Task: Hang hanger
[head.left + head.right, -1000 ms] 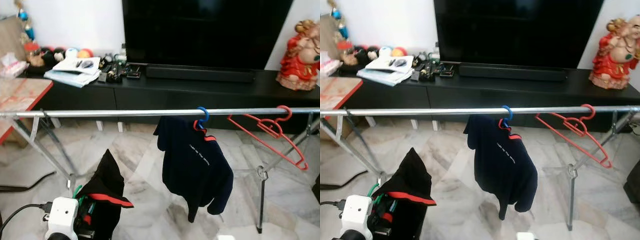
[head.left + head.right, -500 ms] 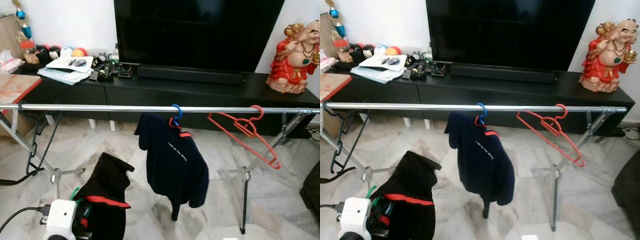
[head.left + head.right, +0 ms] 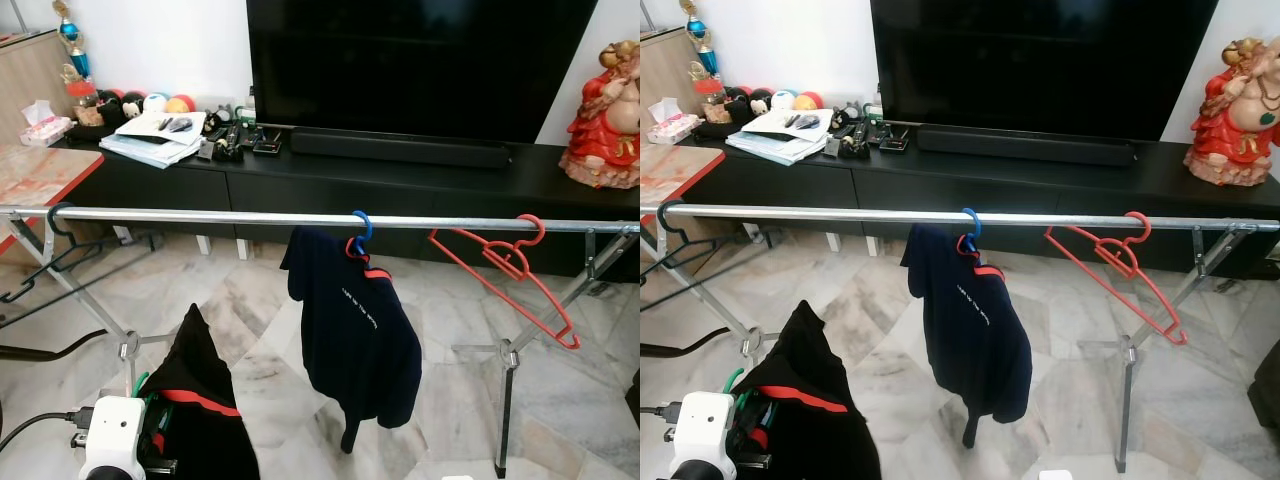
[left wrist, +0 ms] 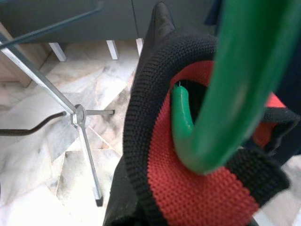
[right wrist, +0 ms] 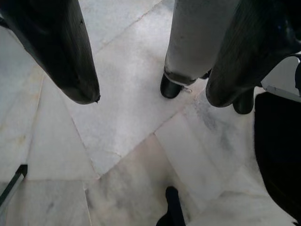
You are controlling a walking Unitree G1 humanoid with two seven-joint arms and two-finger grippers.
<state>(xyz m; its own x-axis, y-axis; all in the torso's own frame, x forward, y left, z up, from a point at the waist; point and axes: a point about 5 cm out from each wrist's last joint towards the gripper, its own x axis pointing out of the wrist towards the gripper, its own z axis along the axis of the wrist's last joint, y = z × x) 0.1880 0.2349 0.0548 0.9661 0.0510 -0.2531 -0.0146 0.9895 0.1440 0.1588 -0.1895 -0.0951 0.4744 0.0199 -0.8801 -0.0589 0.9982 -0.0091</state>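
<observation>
Hanger, green, with a black garment on it, sits low at my left side, carried by the left gripper; I cannot tell from these pictures whether its fingers are clamped on it or merely close. From that hand the steel rail of the drying rack lies up and ahead, running crosswise to my line of reach, so the hook has to rise above the rail and come down over it. My left arm is plainly the nearer one. The free stretch I judge best is the rail's left half, between the black hanger at the left end and the blue hanger carrying the navy shirt at mid-rail; a bare red hanger hangs toward the right end.

From the left wrist camera I get what the head cameras hide: the hook's curve passing through the red-and-black ribbed collar, with a rack foot on the marble floor beyond. On the right wrist camera, the right gripper hangs idle with its fingers spread apart above the floor.
</observation>
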